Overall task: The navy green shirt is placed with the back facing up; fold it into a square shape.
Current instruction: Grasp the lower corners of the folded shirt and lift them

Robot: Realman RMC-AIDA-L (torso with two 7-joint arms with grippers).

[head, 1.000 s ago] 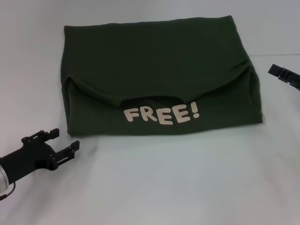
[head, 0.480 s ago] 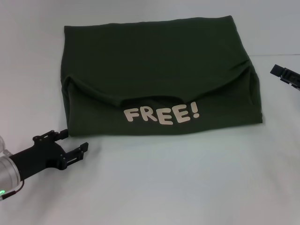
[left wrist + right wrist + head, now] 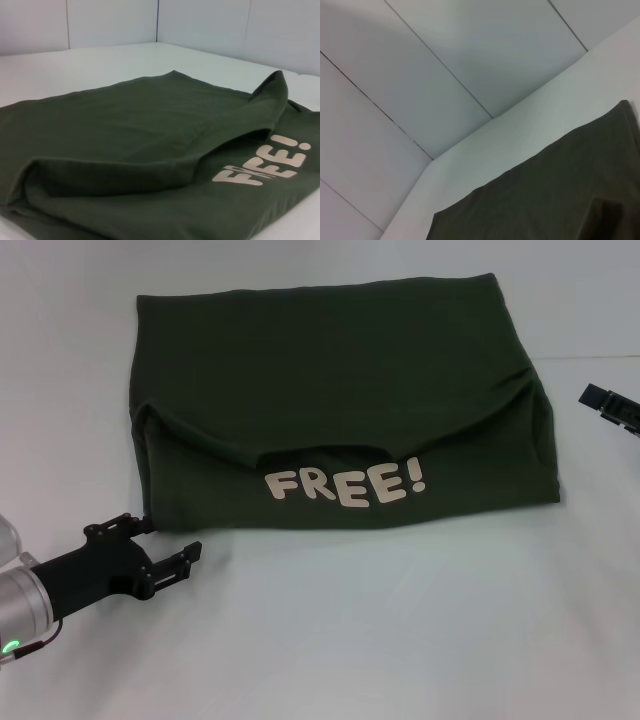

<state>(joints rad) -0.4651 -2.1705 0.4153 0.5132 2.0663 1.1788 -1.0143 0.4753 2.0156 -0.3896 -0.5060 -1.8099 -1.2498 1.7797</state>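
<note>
We see the dark olive-green soft cotton shirt (image 3: 340,400) lying partly folded on the white bench (image 3: 400,620), filling its middle and twelve o'clock part, with cream "FREE!" lettering (image 3: 345,485) near its six o'clock edge and a folded flap above it. Our left tool (image 3: 165,545) sits low at eight o'clock, fingers spread, just beside the shirt's near left corner and holding nothing. Our right tool (image 3: 610,405) shows only at the three o'clock border, apart from the cloth; we cannot tell its finger state.
</note>
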